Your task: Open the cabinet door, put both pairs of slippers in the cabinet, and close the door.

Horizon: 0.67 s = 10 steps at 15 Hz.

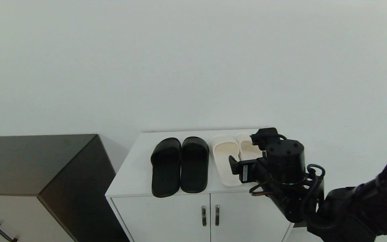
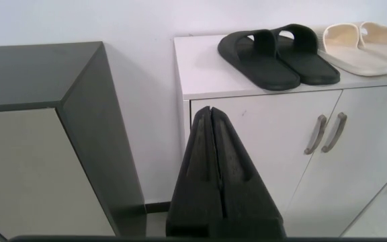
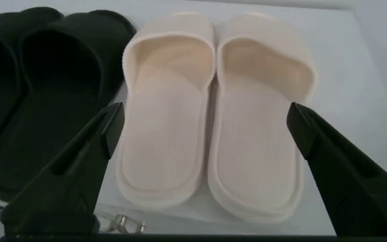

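A pair of black slippers [image 1: 179, 166] and a pair of cream slippers [image 1: 225, 158] lie side by side on top of the white cabinet [image 1: 129, 171]. Both cabinet doors are closed, with two metal handles [image 1: 210, 215] at the middle seam. My right gripper [image 1: 247, 151] hovers open just above the cream slippers [image 3: 173, 134], and the right wrist view shows its gripper [image 3: 205, 114] straddling the pair, one finger on each side. My left gripper [image 2: 211, 114] is shut on nothing, low in front of the cabinet's left door [image 2: 261, 134], short of the handles [image 2: 324, 133].
A dark-topped cabinet [image 1: 35, 161] stands to the left of the white one, with a narrow gap between them. A plain white wall runs behind both. The black slippers [image 3: 39, 81] lie close beside the cream pair.
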{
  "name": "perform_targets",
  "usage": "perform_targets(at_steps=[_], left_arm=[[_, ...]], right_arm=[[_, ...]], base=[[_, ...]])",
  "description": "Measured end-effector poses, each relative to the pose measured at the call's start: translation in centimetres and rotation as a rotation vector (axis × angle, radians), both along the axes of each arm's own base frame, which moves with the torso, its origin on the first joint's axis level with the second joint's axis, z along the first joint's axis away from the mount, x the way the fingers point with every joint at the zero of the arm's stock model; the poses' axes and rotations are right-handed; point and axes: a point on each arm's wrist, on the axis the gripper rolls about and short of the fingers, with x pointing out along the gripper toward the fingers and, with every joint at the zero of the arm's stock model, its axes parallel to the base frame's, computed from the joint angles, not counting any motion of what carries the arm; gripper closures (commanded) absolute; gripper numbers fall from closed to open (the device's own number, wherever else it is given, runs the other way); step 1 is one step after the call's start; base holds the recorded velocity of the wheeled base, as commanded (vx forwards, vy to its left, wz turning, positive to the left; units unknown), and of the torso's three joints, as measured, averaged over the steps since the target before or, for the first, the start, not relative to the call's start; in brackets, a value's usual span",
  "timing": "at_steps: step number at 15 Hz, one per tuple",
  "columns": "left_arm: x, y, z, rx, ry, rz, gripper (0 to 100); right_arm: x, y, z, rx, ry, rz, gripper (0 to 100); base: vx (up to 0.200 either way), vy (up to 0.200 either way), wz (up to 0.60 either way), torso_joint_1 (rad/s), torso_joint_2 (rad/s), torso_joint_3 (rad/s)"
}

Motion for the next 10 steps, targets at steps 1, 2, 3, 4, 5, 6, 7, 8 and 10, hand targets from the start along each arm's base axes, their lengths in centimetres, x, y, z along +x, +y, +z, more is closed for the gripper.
perform_targets(at_steps=[1,2,3,4,5,6,7,8,10], left_arm=[[0.0,0.0,0.0,0.000,0.000,0.000,100],[0.0,0.0,0.0,0.000,0.000,0.000,100],[0.0,0.0,0.0,0.000,0.000,0.000,100],[0.0,0.0,0.0,0.000,0.000,0.000,100],[0.0,0.0,0.0,0.000,0.000,0.000,100],[0.0,0.0,0.0,0.000,0.000,0.000,100],[0.0,0.0,0.0,0.000,0.000,0.000,100],[0.0,0.0,0.0,0.000,0.000,0.000,100],[0.0,0.0,0.0,0.000,0.000,0.000,100]], right_arm=[[0.5,0.4,-0.4,-0.002,0.002,-0.002,0],[1.0,0.8,-0.8,-0.007,0.007,-0.005,0],[1.5,1.0,-1.2,-0.009,0.010,-0.009,0],[2.2,1.2,-1.4,-0.006,0.010,-0.015,0],[2.9,1.2,-1.7,-0.005,0.011,-0.025,0],[3.4,1.3,-1.9,-0.007,0.012,-0.031,0],[4.1,1.3,-2.2,-0.006,0.014,-0.034,0],[4.8,1.3,-2.5,-0.005,0.019,-0.030,0],[6.0,1.2,-2.9,-0.001,0.023,-0.030,0]], base=[[0.000,0.000,0.00,0.000,0.00,0.000],[0.000,0.000,0.00,0.000,0.00,0.000],[0.000,0.000,0.00,0.000,0.00,0.000],[0.000,0.000,0.00,0.000,0.00,0.000],[0.000,0.000,0.00,0.000,0.00,0.000],[0.000,0.000,0.00,0.000,0.00,0.000],[0.000,0.000,0.00,0.000,0.00,0.000],[0.000,0.000,0.00,0.000,0.00,0.000],[0.000,0.000,0.00,0.000,0.00,0.000]])
